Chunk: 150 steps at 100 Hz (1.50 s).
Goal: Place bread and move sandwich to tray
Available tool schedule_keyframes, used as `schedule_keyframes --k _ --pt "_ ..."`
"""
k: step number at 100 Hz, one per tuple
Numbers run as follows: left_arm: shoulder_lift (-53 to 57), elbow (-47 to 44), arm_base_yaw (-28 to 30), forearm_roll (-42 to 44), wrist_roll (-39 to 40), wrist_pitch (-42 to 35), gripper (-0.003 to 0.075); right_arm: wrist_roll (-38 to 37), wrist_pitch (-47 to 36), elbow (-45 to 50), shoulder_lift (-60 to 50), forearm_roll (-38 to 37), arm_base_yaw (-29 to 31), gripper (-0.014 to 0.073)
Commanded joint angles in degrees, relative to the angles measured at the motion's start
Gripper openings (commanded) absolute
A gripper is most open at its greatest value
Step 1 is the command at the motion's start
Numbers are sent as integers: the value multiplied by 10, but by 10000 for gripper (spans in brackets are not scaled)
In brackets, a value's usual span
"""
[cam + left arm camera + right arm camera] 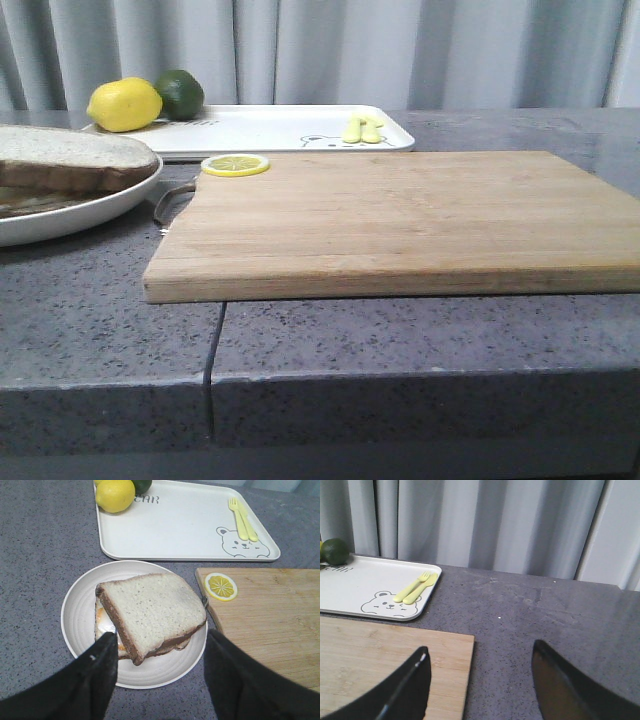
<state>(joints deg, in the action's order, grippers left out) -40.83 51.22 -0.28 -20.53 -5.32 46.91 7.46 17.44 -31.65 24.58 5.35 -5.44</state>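
Sandwich: white bread with dark crust lay tilted over a fried egg, on the round plate on the table | left tool hovered above the plate, fingers wide, holding nothing | right tool wide over the cutting board edge | tray held a lemon, lime, yellow fork and spoon.

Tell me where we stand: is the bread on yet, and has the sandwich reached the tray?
Done: the bread lies on top of the egg, completing the sandwich on its round plate. In hand: the left gripper is open above the plate's near edge, gripping nothing. Left: the sandwich is not yet on the tray. The right gripper is open over the cutting board.
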Motion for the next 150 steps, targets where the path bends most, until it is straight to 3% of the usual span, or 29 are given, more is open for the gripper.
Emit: schedule_keyframes --k 1,25,64,100,150 --pt "-3 17 2 -14 -2 -41 366 2 -49 -16 1 -1 3 448" --pt "-15 17 15 27 53 -77 366 2 -49 -16 1 -1 3 448" --pt "-159 17 92 26 50 -72 366 2 -49 -16 1 -1 3 448" --pt "-277 17 92 13 46 -93 366 2 -49 -16 1 -1 3 448" --pt "-358 17 91 -15 44 -125 366 2 -51 -16 2 -1 3 448"
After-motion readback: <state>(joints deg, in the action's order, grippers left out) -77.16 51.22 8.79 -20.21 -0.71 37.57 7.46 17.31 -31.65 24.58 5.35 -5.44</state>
